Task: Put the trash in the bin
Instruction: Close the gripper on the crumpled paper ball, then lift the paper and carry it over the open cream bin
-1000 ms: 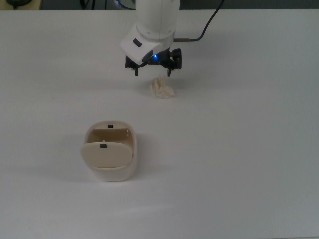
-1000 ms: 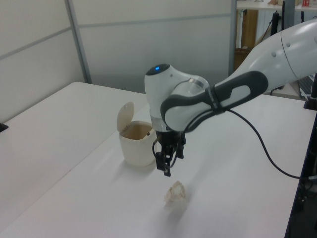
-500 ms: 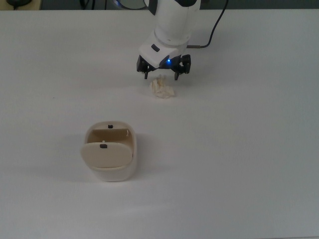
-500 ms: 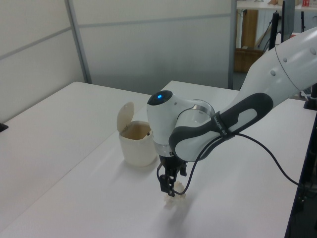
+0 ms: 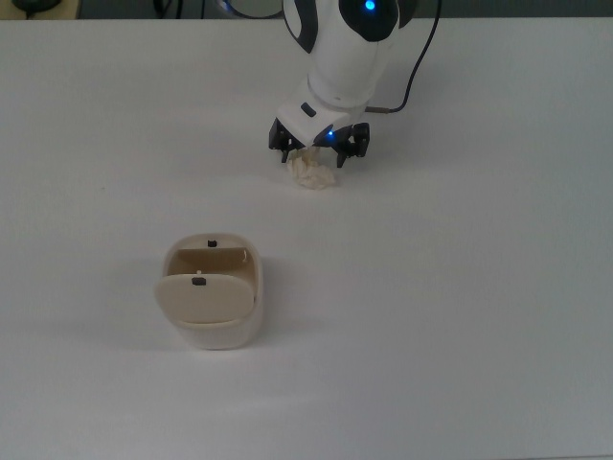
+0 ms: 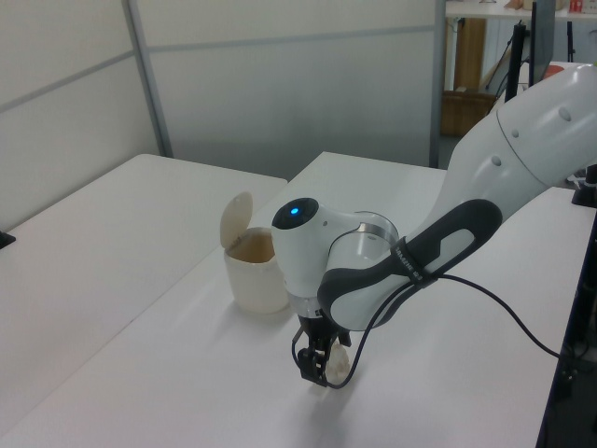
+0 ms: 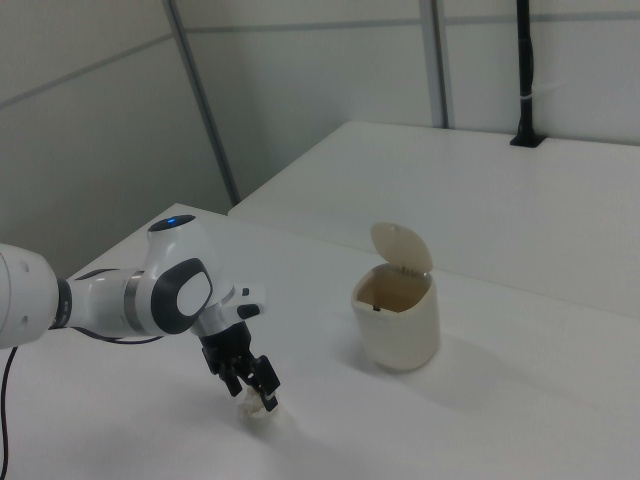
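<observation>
I work in a lab or test room. My arm [image 6: 485, 177] reaches over a plain white surface [image 5: 460, 316], with a 2nd white surface [image 6: 84, 252] beside it. Grey partition walls [image 6: 280, 84] with metal framing [image 6: 147, 75] close the space. A black cable [image 6: 508, 308] trails across the surface, and shelving [image 6: 480, 56] stands behind in the left view.
</observation>
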Robot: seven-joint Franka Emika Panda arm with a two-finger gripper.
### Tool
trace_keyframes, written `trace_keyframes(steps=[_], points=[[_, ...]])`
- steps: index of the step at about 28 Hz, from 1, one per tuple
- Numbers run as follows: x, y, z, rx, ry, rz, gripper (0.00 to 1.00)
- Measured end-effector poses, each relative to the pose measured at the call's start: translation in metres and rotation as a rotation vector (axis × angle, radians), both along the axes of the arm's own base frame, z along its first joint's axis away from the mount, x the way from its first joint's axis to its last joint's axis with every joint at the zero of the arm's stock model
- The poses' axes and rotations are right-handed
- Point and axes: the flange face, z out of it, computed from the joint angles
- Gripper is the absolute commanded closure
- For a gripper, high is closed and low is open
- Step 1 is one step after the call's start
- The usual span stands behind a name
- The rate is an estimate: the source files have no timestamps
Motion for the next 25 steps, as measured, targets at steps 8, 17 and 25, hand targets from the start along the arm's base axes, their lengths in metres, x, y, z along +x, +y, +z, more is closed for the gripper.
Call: trace_keyframes(steps=[8, 17, 25], points=[[-0.002, 0.006, -0.011, -0.015, 0.015, 0.008, 0.78], [-0.002, 0.013, -0.016, -0.021, 0.014, 0.003, 1.0], [0.031, 0.002, 0.03, 0.003, -0.099, -0.065, 1.0]])
